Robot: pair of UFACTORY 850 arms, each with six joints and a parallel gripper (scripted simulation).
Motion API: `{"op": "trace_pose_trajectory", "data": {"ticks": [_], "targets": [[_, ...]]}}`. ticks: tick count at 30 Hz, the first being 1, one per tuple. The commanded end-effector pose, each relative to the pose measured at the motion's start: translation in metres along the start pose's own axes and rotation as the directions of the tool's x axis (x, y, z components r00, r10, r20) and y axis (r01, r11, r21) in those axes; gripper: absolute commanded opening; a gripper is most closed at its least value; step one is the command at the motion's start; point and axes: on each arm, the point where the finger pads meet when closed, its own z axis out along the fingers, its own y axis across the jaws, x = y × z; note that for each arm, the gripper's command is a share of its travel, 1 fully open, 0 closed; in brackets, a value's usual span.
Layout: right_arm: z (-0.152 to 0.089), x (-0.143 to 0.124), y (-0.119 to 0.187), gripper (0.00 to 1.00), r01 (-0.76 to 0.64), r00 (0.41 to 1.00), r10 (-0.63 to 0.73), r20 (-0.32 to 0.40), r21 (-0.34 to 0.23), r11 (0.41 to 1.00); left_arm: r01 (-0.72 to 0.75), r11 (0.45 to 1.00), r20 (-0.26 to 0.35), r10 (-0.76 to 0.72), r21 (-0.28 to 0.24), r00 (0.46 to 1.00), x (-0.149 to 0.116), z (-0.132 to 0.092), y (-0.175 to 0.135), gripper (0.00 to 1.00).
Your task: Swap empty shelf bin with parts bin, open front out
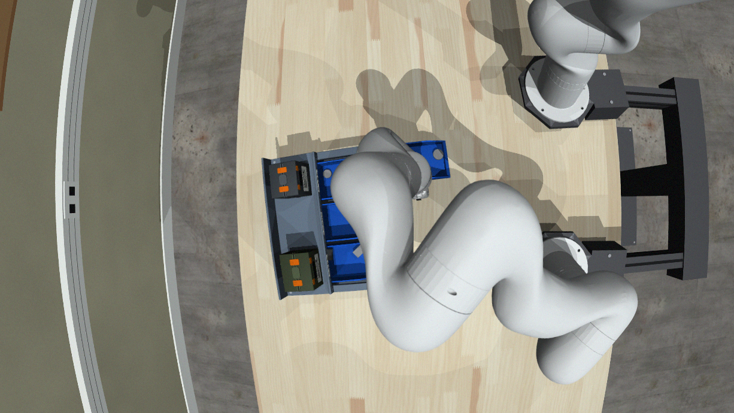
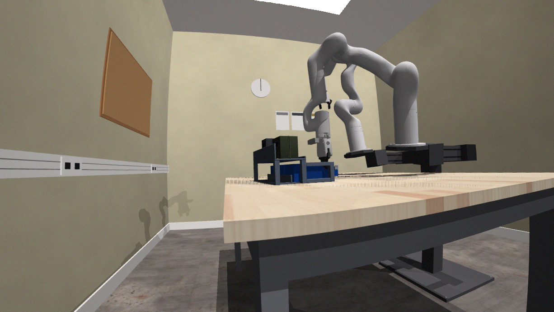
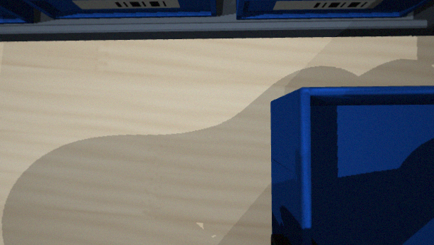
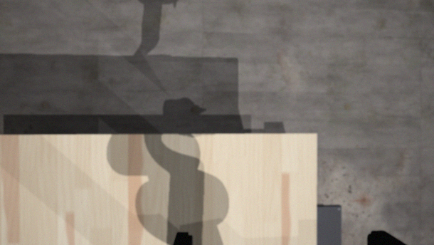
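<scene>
My left gripper (image 2: 324, 158) is shut on the wall of a blue open bin (image 1: 440, 166) (image 3: 370, 135) and holds it low over the table in front of the shelf (image 1: 300, 218) (image 3: 213, 25). A round grey part (image 1: 437, 154) shows inside that bin; the arm hides the rest in the top view. Whether the bin touches the table I cannot tell. Three blue bins stand on the shelf. The middle bin (image 1: 339, 222) (image 3: 199, 7) looks empty in its visible part. My right gripper (image 2: 324, 105) (image 4: 280, 239) is open and empty, high above the table.
One outer bin (image 1: 322, 190) holds a round grey part (image 1: 327, 174); the other outer bin (image 1: 341, 269) holds a grey block (image 1: 357, 251). A black case (image 1: 282, 190) and a green case (image 1: 287, 276) stand on the upper board. The left arm covers much of the shelf front.
</scene>
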Motion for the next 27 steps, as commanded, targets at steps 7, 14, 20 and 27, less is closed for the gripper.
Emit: {"op": "trace_pose_trajectory", "data": {"ticks": [7, 14, 20, 27], "targets": [[-0.0009, 0.0004, 0.0000, 1.00, 0.000, 1.000, 0.000, -0.002, 0.000, 1.000, 0.000, 1.000, -0.004, 0.000, -0.004, 1.000, 0.0004, 0.0019, 0.0004, 0.00], [-0.0009, 0.0004, 0.0000, 1.00, 0.000, 1.000, 0.000, -0.002, 0.000, 1.000, 0.000, 1.000, -0.004, 0.000, -0.004, 1.000, 0.0004, 0.0058, 0.0004, 0.00], [-0.0009, 0.0004, 0.0000, 1.00, 0.000, 1.000, 0.000, -0.002, 0.000, 1.000, 0.000, 1.000, -0.004, 0.000, -0.004, 1.000, 0.0004, 0.0065, 0.0004, 0.00], [-0.0009, 0.0004, 0.0000, 1.00, 0.000, 1.000, 0.000, -0.002, 0.000, 1.000, 0.000, 1.000, -0.004, 0.000, -0.004, 1.000, 0.0004, 0.0065, 0.0004, 0.00]]}}
